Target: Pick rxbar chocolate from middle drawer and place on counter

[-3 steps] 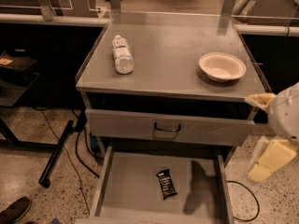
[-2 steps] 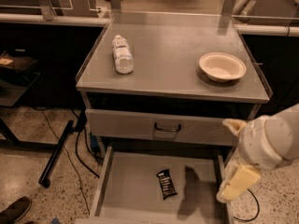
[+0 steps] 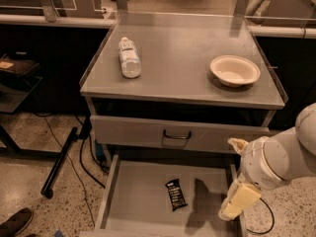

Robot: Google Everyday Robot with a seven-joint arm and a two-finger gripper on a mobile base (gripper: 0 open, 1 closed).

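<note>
A clear bottle (image 3: 129, 58) lies on the left of the counter (image 3: 182, 53). Below, the middle drawer (image 3: 138, 201) is pulled out, with the rxbar chocolate (image 3: 176, 194) flat near its middle. At the right, the gripper (image 3: 231, 177) hangs over the drawer's right wall, wide open and empty. This looks like the approach step. Next it must go left and down onto the bar.

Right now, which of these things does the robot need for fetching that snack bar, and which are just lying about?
Part of the job:
- rxbar chocolate, lying in the open middle drawer
- counter, where it should go
- gripper, open, at the drawer's right edge, apart from the bar

Just lying about:
- plastic bottle, on its side on the counter
- bowl, also on the counter
</note>
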